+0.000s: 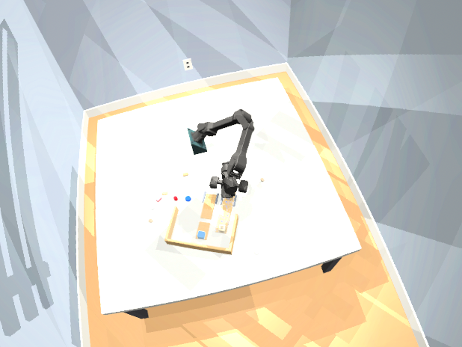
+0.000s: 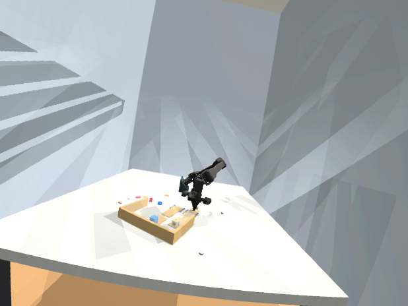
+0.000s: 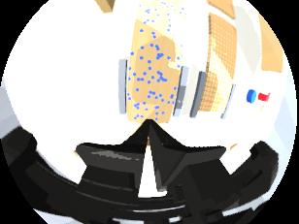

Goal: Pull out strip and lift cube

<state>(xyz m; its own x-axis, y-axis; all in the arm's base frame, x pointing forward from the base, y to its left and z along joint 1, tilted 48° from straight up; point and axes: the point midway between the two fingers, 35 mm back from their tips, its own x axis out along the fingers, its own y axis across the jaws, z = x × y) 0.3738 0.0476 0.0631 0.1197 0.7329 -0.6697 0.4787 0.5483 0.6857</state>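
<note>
The labelled cube [image 1: 221, 227] [image 2: 175, 222] is cream with a dark mark. It sits on the far end of a blue-dotted strip [image 1: 227, 204] [image 3: 150, 72], which looks to be in one piece and lies between two grey guides. My gripper [image 1: 227, 196] [image 2: 194, 210] [image 3: 149, 121] is shut low at the strip's near end, on what looks like its narrow tab; the tips hide most of it. A hatched strip [image 1: 209, 206] [image 2: 171, 212] [image 3: 220, 57] lies beside it, with a gap before its far piece [image 1: 203, 225]. A blue cube [image 1: 201, 235] [image 2: 154, 218] sits on that far piece.
A wooden tray wall [image 1: 198, 247] [image 2: 145, 225] encloses the far side and both flanks of the strips. Grey guides [image 3: 122, 86] flank the dotted strip. A blue disc [image 1: 188, 198] [image 3: 250, 96], a red piece [image 1: 176, 198] [image 3: 263, 97] and small tan bits lie outside the tray.
</note>
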